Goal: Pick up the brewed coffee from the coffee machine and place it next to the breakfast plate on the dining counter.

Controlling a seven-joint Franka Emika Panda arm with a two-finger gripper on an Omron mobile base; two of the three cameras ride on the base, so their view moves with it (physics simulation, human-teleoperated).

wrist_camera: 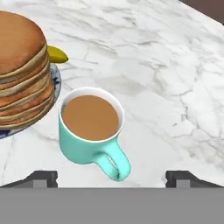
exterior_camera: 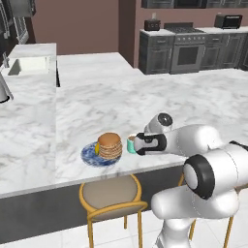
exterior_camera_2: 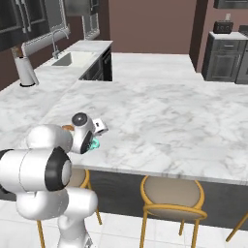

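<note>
One mug (wrist_camera: 89, 131) | one plate (exterior_camera: 92, 156) | gripper (wrist_camera: 111, 177) spread | three stools (exterior_camera_2: 170, 194)

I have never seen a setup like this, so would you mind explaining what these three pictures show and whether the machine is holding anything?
It is a white robot arm on a base that can drive, in a rendered kitchen. Two pictures come from cameras on the base, behind the arm to its left and right. The third comes from a camera on the hand, looking along the gripper.

The arm reaches over the dining counter, a long white marble top with yellow-framed stools below. On it stands the breakfast plate, blue, with a stack of pancakes. Just beside it is the brewed coffee, a teal mug full of brown liquid.

In the hand view the mug stands on the marble, its handle towards the camera. The jaws are spread wide, one tip at each side, touching nothing, so the machine holds nothing.
</note>
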